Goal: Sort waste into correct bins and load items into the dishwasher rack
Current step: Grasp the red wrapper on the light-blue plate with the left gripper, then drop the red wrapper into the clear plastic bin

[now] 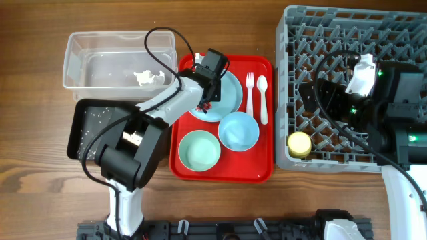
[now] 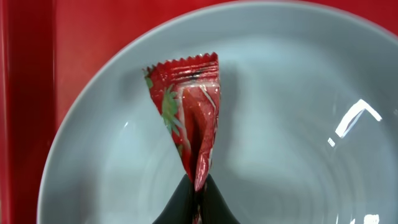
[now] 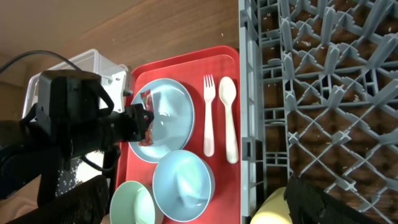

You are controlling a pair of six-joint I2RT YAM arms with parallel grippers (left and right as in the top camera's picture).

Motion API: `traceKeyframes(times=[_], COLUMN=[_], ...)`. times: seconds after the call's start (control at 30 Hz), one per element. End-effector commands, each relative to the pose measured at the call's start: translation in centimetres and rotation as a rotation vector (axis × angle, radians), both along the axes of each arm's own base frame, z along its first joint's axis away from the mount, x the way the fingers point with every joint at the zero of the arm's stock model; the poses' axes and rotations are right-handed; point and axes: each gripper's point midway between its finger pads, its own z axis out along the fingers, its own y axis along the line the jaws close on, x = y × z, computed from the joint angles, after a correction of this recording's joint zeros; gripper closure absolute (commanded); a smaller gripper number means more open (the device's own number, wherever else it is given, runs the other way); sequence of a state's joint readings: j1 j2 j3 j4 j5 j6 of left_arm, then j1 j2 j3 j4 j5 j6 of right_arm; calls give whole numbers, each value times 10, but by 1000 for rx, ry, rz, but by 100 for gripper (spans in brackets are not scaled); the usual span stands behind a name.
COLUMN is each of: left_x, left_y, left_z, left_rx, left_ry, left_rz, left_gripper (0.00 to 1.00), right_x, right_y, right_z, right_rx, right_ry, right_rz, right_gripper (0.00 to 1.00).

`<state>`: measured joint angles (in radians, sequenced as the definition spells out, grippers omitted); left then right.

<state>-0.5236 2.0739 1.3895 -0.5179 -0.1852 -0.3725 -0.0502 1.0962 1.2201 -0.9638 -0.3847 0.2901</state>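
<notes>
Left wrist view: the left gripper [image 2: 198, 198] is closed on the narrow middle of the red snack wrapper [image 2: 189, 106], whose wide crimped end fans out over the light blue plate [image 2: 292, 93]. The plate sits on the red serving tray [image 2: 28, 93]. Overhead, the clear tub [image 1: 87, 63] and the black tray [image 1: 90, 127] lie to the tray's left. The right gripper [image 1: 313, 93] hovers over the dishwasher rack [image 1: 400, 33], fingers spread and holding nothing. The likely risk is the hold: only a thin pinch of slick foil is caught, so a quick swing toward the bins could let the wrapper slip free and drop short.
</notes>
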Motion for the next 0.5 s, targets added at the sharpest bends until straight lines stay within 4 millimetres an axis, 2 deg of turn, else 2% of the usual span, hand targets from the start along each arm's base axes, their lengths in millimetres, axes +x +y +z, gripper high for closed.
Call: traceKeyframes(times=[0.0, 0.03, 0.07, 0.1, 0.13, 0.17, 0.23, 0.3, 0.33, 0.37, 0.43, 0.47], left_x=[8, 16, 20, 26, 30, 36, 47, 63, 68, 72, 74, 73], left_y=[1, 9, 17, 33, 50, 79, 116, 157, 167, 175, 186, 185], left_z=[60, 99, 122, 156, 178, 196, 198, 179, 170, 160, 148, 149], left_rx=[-47, -60, -61, -61, -56, -35, -18, 3, 1, -6, -23, -46], left_ry=[-75, -152, -207, -293, -349, -404, -418, -399, -384, -364, -332, -318], left_rz=[13, 36, 59, 104, 147, 218, 302, 389, 408, 422, 428, 395], left_gripper=[96, 96, 96, 96, 96, 96, 96, 93, 86, 71, 25, 14], right_x=[2, 2, 2, 2, 1, 1, 1, 2, 2, 2, 1, 1], right_y=[1, 1, 1, 1, 1, 1, 1, 1, 1, 1, 1, 1], right_z=[1, 1, 1, 1, 0, 0, 0, 0, 0, 0, 0, 0], right_rx=[-3, -3, -4, -3, -3, -3, -3, -3, -4, -3, -3, -3], right_ry=[-1, 0, 0, 1, 5, 6, 5, 4, 3, 3, 5, 5], right_rz=[3, 3, 3, 3, 2, 2, 2, 3, 4, 3, 4, 4], right_gripper=[8, 8, 8, 8, 8, 8, 8, 8, 8, 8, 7, 8])
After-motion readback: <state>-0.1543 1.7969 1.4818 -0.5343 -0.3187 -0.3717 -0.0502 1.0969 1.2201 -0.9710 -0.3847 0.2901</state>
